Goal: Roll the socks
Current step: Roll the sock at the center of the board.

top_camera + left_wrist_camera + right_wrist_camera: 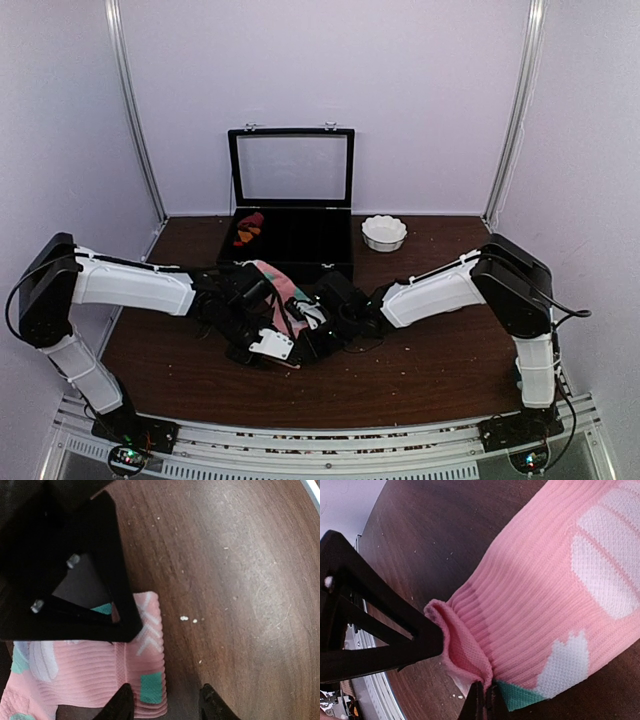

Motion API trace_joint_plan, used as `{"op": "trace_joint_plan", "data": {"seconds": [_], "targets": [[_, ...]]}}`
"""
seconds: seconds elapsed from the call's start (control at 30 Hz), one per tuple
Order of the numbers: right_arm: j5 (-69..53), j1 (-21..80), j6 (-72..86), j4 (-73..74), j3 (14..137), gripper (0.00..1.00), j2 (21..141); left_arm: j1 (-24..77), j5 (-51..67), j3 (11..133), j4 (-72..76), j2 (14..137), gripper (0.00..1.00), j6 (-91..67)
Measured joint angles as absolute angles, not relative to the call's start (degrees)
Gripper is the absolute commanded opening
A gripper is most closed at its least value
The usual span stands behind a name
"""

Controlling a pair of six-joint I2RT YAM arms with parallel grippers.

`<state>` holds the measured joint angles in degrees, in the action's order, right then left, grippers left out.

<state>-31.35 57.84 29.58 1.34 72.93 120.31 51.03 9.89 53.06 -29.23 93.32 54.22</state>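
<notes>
Your right claw is pinched tight on the folded cuff edge of the pink sock, fabric bunched just above its tips. Your left claw stands partly open over the same sock's ribbed end, one finger on the cloth side, the other over bare table, gripping nothing. The sock's body spreads off to one side of that claw, beneath the right one. From above, its long axis runs from the two claws back and leftward toward the black box. Both arms meet at the sock; neither is nearer. The cream sock cannot be picked out. Beyond, a white bowl sits beside the box.
</notes>
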Motion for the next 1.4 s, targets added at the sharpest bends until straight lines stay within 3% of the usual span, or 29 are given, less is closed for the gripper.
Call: {"op": "trace_joint_plan", "data": {"seconds": [0.33,0.5,0.57,0.8,0.93,1.1,1.4], "targets": [[-32.34,57.84,31.07,1.72,72.82,0.00,120.31,51.13,6.85,53.67,-27.90,97.38,0.38,53.45],[-33.15,57.56,31.18,1.63,72.25,0.00,120.18,51.42,6.15,54.72,-28.21,98.37,0.16,53.06],[-33.41,57.39,31.11,1.43,71.79,0.04,119.94,51.64,6.11,55.02,-28.14,98.72,0.11,52.97],[-33.95,57.32,31.88,0.43,70.46,0.14,119.15,52.36,4.86,55.37,-28.23,99.02,0.08,51.59],[-34.79,57.19,32.71,-1.58,68.97,0.30,118.52,52.38,4.73,55.48,-28.49,99.02,0.03,50.00],[-33.78,56.84,32.84,-4.10,62.00,0.39,113.51,52.38,5.91,56.97,-30.94,99.70,0.01,46.96],[-25.26,56.66,28.71,-6.70,47.99,0.40,98.30,51.11,13.54,62.26,-39.20,103.28,0.02,40.60]]}}
